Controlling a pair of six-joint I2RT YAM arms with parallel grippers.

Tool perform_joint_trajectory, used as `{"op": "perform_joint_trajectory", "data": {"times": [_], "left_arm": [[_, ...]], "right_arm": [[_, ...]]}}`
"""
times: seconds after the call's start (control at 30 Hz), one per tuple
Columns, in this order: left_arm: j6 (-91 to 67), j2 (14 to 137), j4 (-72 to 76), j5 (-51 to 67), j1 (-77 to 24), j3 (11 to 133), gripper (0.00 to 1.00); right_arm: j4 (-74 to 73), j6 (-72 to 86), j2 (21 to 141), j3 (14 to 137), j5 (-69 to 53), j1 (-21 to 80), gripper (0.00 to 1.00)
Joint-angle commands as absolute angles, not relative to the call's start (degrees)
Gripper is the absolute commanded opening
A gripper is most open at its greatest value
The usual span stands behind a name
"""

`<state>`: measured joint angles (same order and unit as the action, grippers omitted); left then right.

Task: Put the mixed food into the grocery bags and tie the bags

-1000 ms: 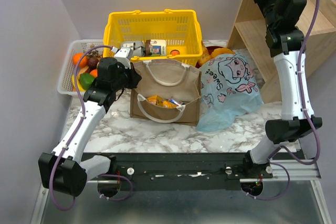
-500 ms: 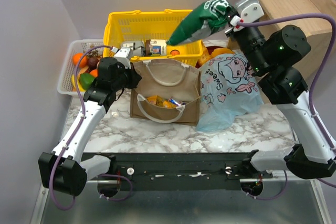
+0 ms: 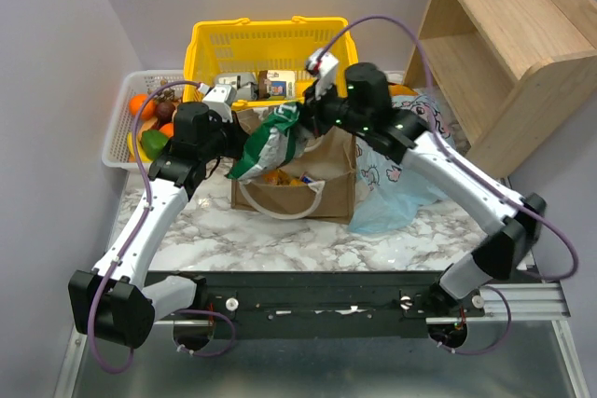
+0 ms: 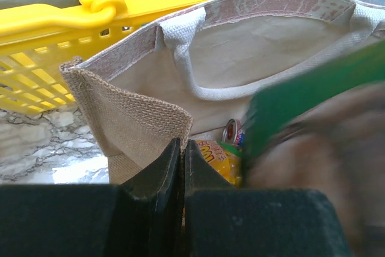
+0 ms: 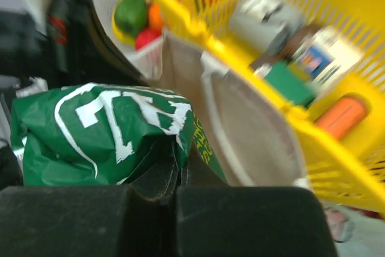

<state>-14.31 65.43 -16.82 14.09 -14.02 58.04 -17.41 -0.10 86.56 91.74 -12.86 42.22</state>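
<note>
Left hand [image 4: 182,156]: pinched tight on the burlap rim at the left end of the tan bag [image 3: 331,170].
Right hand [image 5: 178,170]: clamped on one end of the green snack packet [image 3: 266,144].
Green snack packet: hangs tilted over the tan bag's open mouth, lower end toward the left hand.
Tan bag: upright mid-bench [image 3: 280,230], with white loop handles; yellow-orange packets and a can top inside.
Blue bag [image 3: 392,188]: slumped against the tan bag's right side.
Yellow basket [image 3: 270,44]: far edge, directly behind the tan bag.
Tray [image 3: 119,132]: far left corner, holding oranges and green fruit.
</note>
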Motion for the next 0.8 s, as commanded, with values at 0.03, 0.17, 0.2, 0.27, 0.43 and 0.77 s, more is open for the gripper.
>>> {"op": "perform_joint_trajectory", "data": {"times": [0.03,0.17,0.2,0.27,0.43,0.77], "left_arm": [[-13.10,65.04,-17.75,11.87,-14.24,57.92,0.00],[-12.92,64.78,-17.75,11.16,-14.24,57.92,0.00],[-12.92,64.60,-17.75,11.25,-14.24,57.92,0.00],[-12.92,64.51,-17.75,11.16,-14.24,58.01,0.00],[-12.83,64.16,-17.84,10.90,-14.24,58.09,0.00],[-13.01,64.16,-17.40,11.07,-14.24,57.74,0.00]], "right_arm": [[-28.37,4.14,96.58,93.34,-13.20,46.57,0.01],[-35.49,2.90,101.94,92.99,-2.13,48.78,0.01],[-36.90,2.81,102.30,92.55,2.85,48.78,0.01],[-40.42,2.46,102.31,91.50,7.80,48.87,0.01],[-44.55,2.28,101.78,86.93,23.45,48.87,0.01],[-43.16,4.92,106.61,92.80,16.54,54.31,0.09]]}}
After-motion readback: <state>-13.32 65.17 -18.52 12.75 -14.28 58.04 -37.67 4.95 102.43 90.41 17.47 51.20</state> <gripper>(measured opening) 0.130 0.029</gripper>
